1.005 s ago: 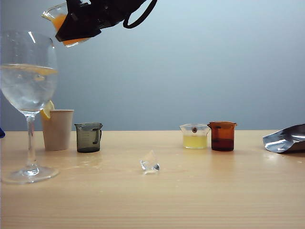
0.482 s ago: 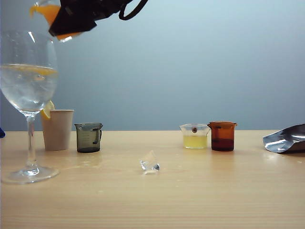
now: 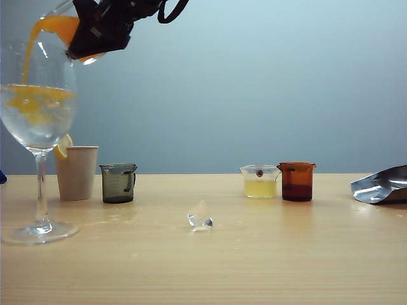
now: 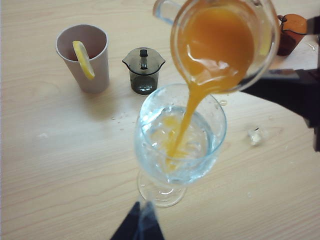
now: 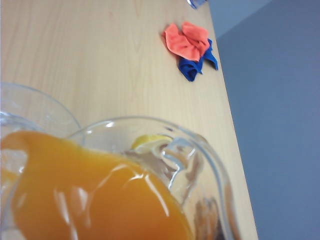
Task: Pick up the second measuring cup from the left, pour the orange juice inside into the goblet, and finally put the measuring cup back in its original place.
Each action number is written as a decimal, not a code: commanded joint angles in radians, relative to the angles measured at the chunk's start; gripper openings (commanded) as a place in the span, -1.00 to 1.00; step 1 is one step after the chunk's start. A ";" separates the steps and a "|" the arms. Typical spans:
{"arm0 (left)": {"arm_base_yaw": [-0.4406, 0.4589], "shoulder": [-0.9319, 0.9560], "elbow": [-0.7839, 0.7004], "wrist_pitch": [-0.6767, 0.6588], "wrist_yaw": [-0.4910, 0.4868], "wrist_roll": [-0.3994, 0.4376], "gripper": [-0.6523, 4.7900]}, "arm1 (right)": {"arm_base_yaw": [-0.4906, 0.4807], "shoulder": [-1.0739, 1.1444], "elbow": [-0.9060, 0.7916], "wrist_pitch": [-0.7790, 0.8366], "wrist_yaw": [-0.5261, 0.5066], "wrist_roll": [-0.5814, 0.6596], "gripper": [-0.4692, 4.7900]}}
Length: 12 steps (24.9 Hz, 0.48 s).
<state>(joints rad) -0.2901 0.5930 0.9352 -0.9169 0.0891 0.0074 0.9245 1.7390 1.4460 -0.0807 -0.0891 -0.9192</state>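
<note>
Exterior view showed the right tool (image 3: 95,32) clamped on the tilted second measuring cup (image 4: 222,45), orange juice (image 4: 187,120) streaming into the goblet (image 3: 38,114); the left tool (image 4: 137,227) unclear.

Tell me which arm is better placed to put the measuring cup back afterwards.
Right. The right gripper already holds the tilted measuring cup over the goblet; the left gripper only hovers above, holding nothing.

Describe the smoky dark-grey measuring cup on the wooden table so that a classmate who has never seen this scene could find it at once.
Start at the tall clear stemmed goblet on the wooden table, into which orange juice is pouring. Just behind it stands a beige paper cup with a lemon slice on its rim; the smoky dark-grey measuring cup stands right beside that. It alone is grey-tinted, small, and has a side handle.
</note>
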 commanded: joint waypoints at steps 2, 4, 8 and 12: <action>0.001 -0.003 0.004 0.013 0.001 0.004 -0.78 | 0.007 -0.012 0.006 0.025 0.035 -0.035 -0.50; 0.001 -0.003 0.004 0.012 0.001 0.004 -0.78 | 0.007 -0.012 0.006 0.022 0.036 -0.049 -0.50; 0.001 -0.003 0.004 0.011 0.001 0.004 -0.78 | 0.014 -0.012 0.006 0.021 0.061 -0.058 -0.51; 0.001 -0.003 0.004 0.011 0.001 0.004 -0.78 | 0.020 -0.012 0.006 0.013 0.070 -0.089 -0.51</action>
<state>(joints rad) -0.2901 0.5930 0.9352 -0.9169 0.0891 0.0071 0.9424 1.7382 1.4467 -0.0834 -0.0216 -1.0016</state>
